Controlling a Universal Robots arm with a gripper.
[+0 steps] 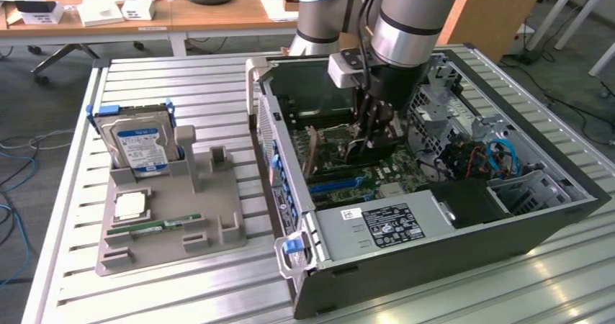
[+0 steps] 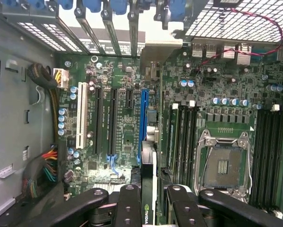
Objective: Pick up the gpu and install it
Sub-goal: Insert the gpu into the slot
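- Nearest the exterior camera, a slatted metal table (image 1: pixel 192 295) carries an open computer case (image 1: pixel 433 266) lying on its side, with a labelled power supply (image 1: pixel 384 227) at its closest corner.
- Toward the exterior view's left, a grey tray (image 1: pixel 163 237) sits on the table just beside the case. It holds a green memory stick (image 1: pixel 154 227) lying flat, then a processor chip (image 1: pixel 129 205), and farther back a hard drive (image 1: pixel 140 147) standing upright.
- Deeper inside the case, the gripper (image 1: pixel 375 140) reaches down over the motherboard (image 2: pixel 127 142).
- Seen from the wrist, the gripper (image 2: pixel 151 191) is clenched on the gpu (image 2: pixel 147 177), grasping the thin black card edge-on between its fingers (image 2: pixel 129 203).
- The gpu lines up with the long blue slot (image 2: pixel 143 118), beside the bare processor socket (image 2: pixel 222 165); whether the card touches the slot cannot be told.
- Behind the case, the arm (image 1: pixel 408 14) rises from its base at the table's far edge.
- Farthest back, a wooden desk (image 1: pixel 221 14) bears boxes and papers.
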